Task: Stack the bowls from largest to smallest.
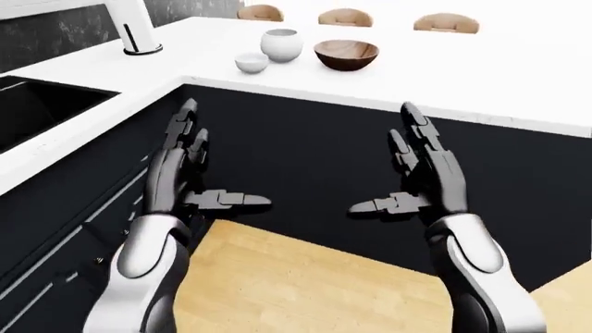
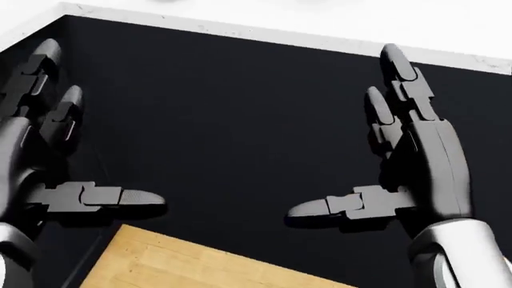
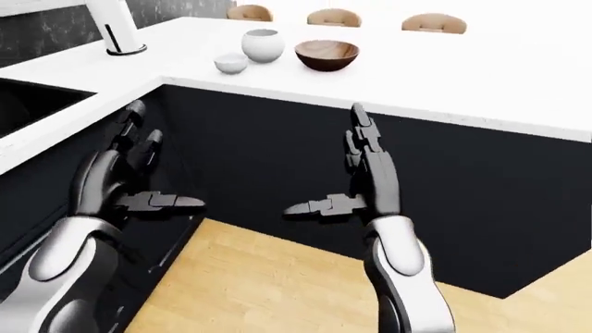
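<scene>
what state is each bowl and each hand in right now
wooden bowl: upright on the counter, empty, unstacked
large white bowl: upright, standing alone
small white bowl: upright, standing alone
left hand: open, holding nothing
right hand: open, holding nothing

Left hand (image 1: 180,173), right hand (image 1: 427,173): dark grey segmented fingers (image 1: 227,200), glossy white-silver forearm shells, black joints.
</scene>
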{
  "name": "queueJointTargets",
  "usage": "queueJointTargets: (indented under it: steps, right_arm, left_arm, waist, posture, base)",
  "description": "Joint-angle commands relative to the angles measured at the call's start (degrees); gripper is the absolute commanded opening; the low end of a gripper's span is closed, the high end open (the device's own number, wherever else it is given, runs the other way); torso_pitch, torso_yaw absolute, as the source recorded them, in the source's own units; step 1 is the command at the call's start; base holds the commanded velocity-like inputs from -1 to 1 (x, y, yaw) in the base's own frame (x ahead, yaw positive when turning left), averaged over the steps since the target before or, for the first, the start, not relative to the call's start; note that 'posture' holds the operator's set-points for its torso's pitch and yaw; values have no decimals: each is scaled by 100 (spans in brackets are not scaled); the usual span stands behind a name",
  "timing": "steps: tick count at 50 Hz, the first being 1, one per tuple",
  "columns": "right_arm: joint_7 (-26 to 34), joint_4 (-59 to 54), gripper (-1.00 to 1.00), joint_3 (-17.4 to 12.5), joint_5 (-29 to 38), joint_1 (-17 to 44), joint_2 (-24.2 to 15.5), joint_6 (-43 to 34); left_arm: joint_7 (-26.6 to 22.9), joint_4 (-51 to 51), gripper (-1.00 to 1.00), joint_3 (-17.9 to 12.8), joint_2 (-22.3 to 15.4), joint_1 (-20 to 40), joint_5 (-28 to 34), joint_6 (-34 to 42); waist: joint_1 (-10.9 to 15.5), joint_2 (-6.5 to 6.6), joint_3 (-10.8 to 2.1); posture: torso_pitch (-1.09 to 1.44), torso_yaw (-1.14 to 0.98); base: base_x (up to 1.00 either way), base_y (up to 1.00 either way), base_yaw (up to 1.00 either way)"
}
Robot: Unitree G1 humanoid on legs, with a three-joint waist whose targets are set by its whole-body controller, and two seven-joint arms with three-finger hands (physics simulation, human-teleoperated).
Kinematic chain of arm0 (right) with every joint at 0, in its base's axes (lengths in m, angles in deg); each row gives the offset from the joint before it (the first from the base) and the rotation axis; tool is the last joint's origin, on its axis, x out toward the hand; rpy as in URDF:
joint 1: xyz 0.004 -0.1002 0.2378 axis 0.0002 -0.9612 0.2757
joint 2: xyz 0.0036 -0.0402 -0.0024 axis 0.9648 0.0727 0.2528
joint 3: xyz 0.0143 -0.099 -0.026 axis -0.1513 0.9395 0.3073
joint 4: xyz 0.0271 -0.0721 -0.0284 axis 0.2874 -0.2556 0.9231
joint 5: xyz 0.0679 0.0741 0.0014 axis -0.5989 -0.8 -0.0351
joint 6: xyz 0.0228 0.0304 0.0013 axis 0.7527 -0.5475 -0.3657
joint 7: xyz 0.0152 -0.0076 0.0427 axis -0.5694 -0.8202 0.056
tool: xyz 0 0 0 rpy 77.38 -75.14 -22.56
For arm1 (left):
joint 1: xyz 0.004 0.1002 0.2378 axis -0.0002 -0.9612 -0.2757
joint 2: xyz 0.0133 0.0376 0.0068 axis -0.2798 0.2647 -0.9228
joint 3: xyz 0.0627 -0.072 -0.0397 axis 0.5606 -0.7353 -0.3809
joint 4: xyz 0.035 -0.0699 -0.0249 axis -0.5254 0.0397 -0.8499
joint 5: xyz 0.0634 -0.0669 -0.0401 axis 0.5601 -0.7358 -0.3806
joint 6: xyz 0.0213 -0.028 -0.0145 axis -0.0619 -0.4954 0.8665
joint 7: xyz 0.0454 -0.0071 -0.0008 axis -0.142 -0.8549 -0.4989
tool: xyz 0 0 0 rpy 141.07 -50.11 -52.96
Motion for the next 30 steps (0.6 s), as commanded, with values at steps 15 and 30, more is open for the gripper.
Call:
queueJointTargets:
  steps: [15,30]
  right_arm:
    - [-119,726,100,127,-4,997,-78,-876]
    - [-169,872,100,-356,-446,1336,-305,-1203]
  left_arm:
    - [298,603,100,-568,-383,672,-589,697]
    - [601,528,100,-467,-560,1177,-844,1043]
  waist:
    - [-402,1080,-154]
    - [-292,516,-157]
  posture:
    - [0,0]
    - [0,0]
  base:
    - [37,35,20]
    - [77,17,0]
